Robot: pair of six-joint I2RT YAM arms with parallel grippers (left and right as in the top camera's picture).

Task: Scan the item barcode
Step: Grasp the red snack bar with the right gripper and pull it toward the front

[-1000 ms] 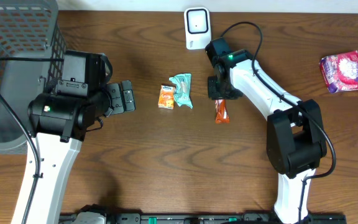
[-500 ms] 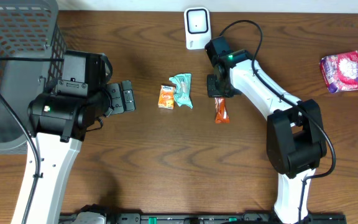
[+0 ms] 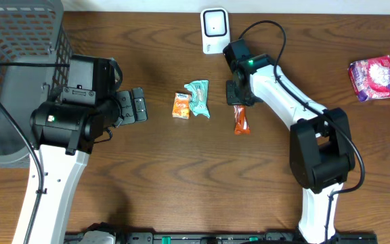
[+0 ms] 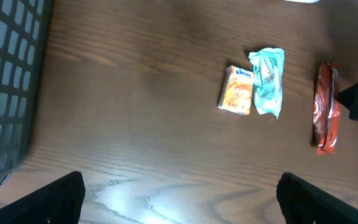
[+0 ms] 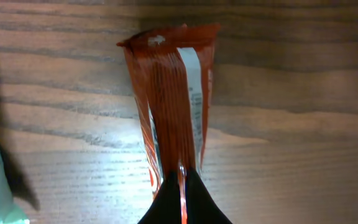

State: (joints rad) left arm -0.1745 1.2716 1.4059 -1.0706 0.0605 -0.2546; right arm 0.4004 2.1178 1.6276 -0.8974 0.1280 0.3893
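Note:
An orange-red snack packet (image 3: 241, 123) lies flat on the wooden table, right of centre. My right gripper (image 3: 237, 103) is at its far end, shut on it. In the right wrist view the dark fingertips (image 5: 183, 186) pinch the packet (image 5: 173, 93) along its back seam, and a white printed strip runs down the wrapper. The white barcode scanner (image 3: 214, 28) stands at the table's back edge, just behind that gripper. My left gripper (image 3: 139, 105) hovers to the left, open, with nothing between its fingers (image 4: 182, 193). From there the packet (image 4: 325, 115) shows at the right.
A teal packet (image 3: 198, 98) and a small orange tissue pack (image 3: 181, 106) lie side by side at the table's centre. A pink-and-purple bag (image 3: 376, 77) sits at the far right. A grey plastic basket (image 3: 19, 68) fills the left edge.
My right gripper's jaws have closed the last bit onto the end of the orange-red packet. The left arm has not moved.

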